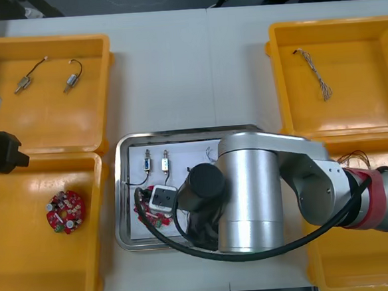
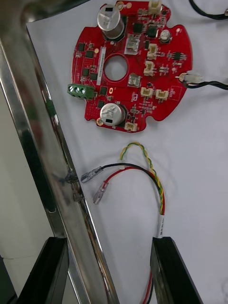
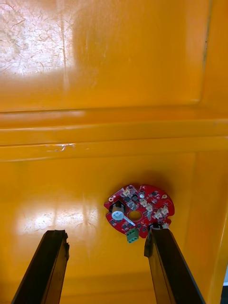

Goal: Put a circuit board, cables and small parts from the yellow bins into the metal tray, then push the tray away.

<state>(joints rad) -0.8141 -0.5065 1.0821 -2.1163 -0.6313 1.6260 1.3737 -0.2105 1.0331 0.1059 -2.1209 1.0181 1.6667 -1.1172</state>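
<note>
On the desk (image 1: 176, 73), the far left bin (image 1: 52, 122) holds two small metal parts (image 1: 24, 82), lying apart. The near left bin (image 1: 22, 264) holds a red board (image 1: 65, 212). The left pincer (image 3: 105, 233) hangs over this bin, released, its fingers (image 3: 47, 266) wide apart with nothing between them. The board lies on the bin floor just beyond one fingertip.

The tray (image 1: 120, 190) sits between the bins, white inside. Two small parts (image 1: 147, 164) lie side by side toward its far rim, and a second board (image 2: 133, 66) lies near a shiny rim. A black cable's end rests on that board's edge. A red and yellow cable (image 2: 159, 190) curls on the white floor between this board and the fingers.

The right arm (image 1: 250, 188) reaches across the tray. The right pincer (image 2: 108, 242) is low over the rim, released and grasping nothing: one finger stands outside the rim, the other inside, just beside the cable's tail.

The far right bin (image 1: 363, 93) holds a thin twisted cable (image 1: 316, 76). In the near right bin (image 1: 336, 269), cable ends (image 1: 351, 156) show past the arm.
</note>
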